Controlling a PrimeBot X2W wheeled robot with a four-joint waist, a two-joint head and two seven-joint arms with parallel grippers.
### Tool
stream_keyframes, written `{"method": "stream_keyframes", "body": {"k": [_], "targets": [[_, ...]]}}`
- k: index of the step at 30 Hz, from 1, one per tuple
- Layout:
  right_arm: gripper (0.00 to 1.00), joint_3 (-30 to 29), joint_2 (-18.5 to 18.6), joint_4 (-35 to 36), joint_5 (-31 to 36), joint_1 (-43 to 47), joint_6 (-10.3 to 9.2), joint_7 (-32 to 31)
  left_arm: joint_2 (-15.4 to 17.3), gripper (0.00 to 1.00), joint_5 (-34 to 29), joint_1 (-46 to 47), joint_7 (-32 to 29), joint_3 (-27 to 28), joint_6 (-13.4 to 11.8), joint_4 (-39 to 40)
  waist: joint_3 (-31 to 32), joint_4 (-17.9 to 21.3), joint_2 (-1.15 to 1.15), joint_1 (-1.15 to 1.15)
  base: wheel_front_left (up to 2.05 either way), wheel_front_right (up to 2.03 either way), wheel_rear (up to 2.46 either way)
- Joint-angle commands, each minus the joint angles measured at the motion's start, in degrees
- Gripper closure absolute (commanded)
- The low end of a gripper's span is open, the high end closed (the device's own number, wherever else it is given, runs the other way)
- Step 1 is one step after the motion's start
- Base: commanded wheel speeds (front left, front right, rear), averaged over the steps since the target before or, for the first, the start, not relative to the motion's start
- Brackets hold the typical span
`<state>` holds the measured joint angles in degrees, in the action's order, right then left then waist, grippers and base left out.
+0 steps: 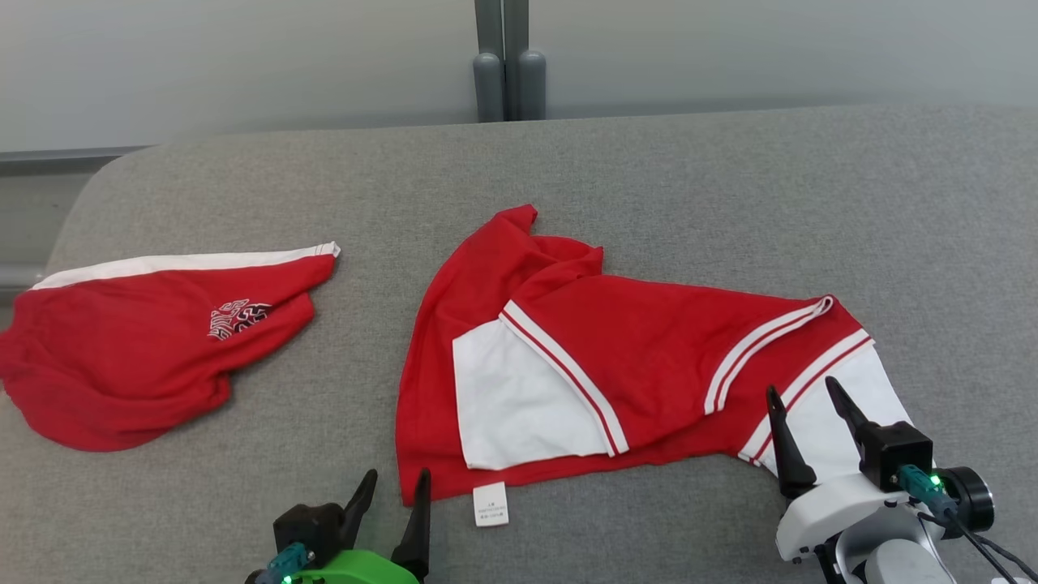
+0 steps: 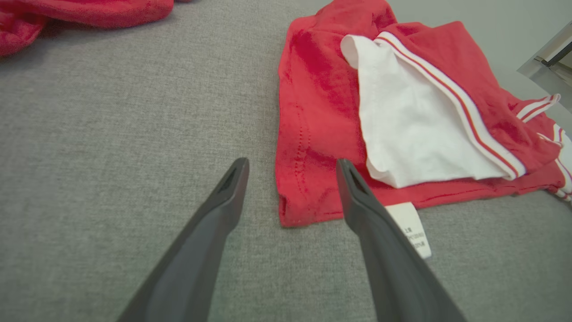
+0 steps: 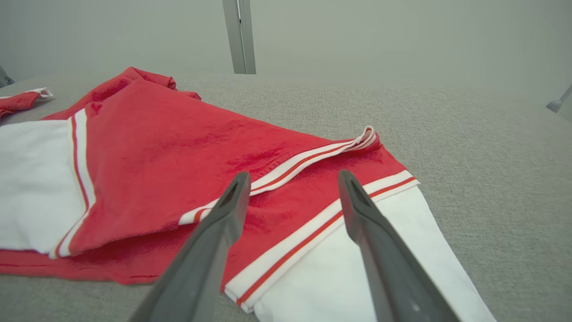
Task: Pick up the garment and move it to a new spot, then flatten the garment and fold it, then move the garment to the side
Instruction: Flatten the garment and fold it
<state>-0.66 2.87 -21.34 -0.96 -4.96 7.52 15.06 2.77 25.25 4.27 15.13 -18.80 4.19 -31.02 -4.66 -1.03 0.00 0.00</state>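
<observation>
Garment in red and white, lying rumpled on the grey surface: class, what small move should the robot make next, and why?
The garment lies folded over itself, ungrasped; the left gripper is open at its near corner, the right gripper open over the white sleeve. So probably: lower both and close on the fabric.

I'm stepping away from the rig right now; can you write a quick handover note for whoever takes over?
Left gripper: open, at the near left corner of the red-and-white shirt, by its label.
Right gripper: open, over the shirt's white sleeve.
Shirt lies rumpled on the grey table; a second red garment sits at the left.
Done: nothing certain. To do: flatten, fold, move aside.
</observation>
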Motion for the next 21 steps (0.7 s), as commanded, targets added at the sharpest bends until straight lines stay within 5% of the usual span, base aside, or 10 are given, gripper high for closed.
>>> {"method": "stream_keyframes", "body": {"k": [1,8,9,10,11,21], "targets": [[0.00,-0.5,0.1,-0.3,0.3,-0.8,-0.06,0.1,0.2,0.00,1.2,1.4,0.0,-0.7,0.0,-1.1,-1.4,1.0,0.00,0.00,0.00,0.00,0.00],[0.00,-3.4,0.1,-0.8,0.4,-1.9,-0.06,0.1,0.2,0.00,3.2,3.7,-0.1,-3.9,-2.5,-7.2,-2.8,2.6,0.00,0.00,0.00,0.00,0.00],[0.00,-3.7,0.1,-0.8,0.4,-2.1,-0.06,0.1,0.2,0.53,3.7,3.7,-0.1,-4.3,-2.8,-8.1,-2.9,2.7,0.00,0.00,0.00,0.00,0.00],[0.00,-4.0,0.1,-1.0,0.4,-2.2,-0.06,0.1,0.2,0.84,3.7,4.2,-0.2,-4.7,-2.9,-8.5,-3.0,2.8,0.00,0.00,0.00,0.00,0.00],[0.00,-4.2,0.1,-1.1,0.5,-2.3,-0.06,0.1,0.2,1.00,3.7,4.5,-0.2,-4.9,-3.1,-8.6,-3.1,2.8,0.00,0.00,0.00,0.00,0.00],[0.00,-10.1,0.0,-7.8,0.0,-1.9,-0.06,0.1,0.4,1.00,1.0,4.6,0.0,-0.4,-5.1,-5.3,-3.8,2.0,0.00,0.00,0.00,0.00,0.00]]}}
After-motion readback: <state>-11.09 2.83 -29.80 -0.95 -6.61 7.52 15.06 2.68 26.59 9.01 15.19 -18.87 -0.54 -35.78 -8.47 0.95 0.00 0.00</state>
